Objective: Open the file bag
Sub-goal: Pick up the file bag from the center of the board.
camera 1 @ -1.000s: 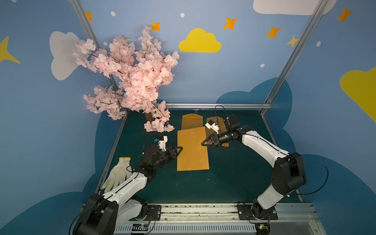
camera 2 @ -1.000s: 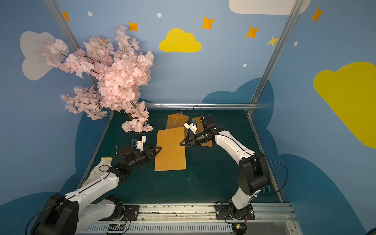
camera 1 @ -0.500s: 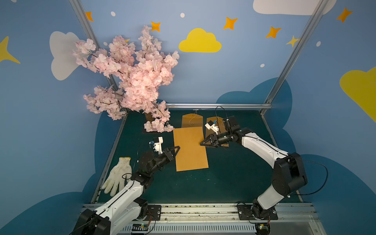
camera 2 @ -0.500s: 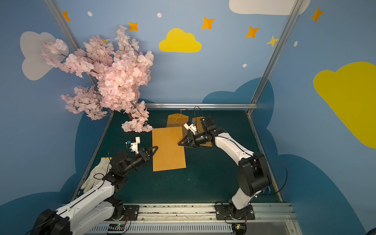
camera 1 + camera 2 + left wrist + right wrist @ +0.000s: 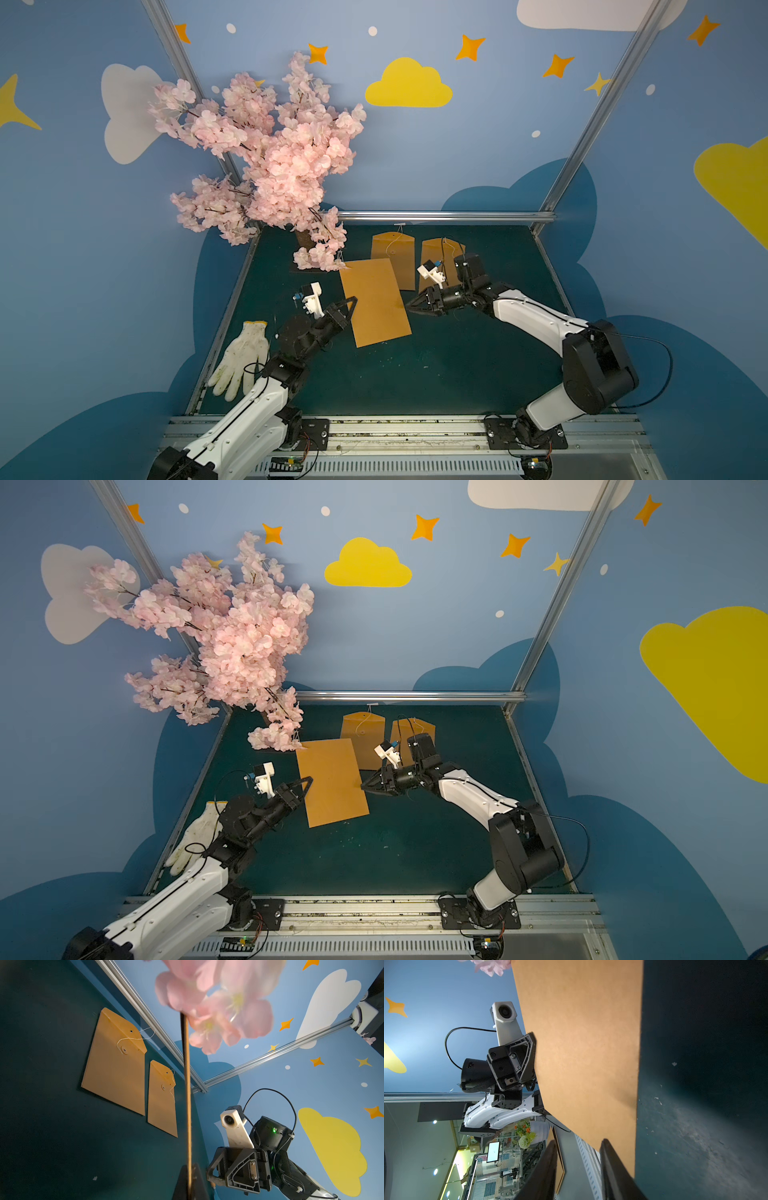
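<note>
Matt brown paper file bag (image 5: 376,301); scuffed matt table (image 5: 457,374); knitted cloth glove (image 5: 243,357).

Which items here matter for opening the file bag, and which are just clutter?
Job: held file bag; left gripper, shut on its edge; right gripper, open beside it.
Clutter: two string-tie file bags at the back; white glove; blossom tree.
</note>
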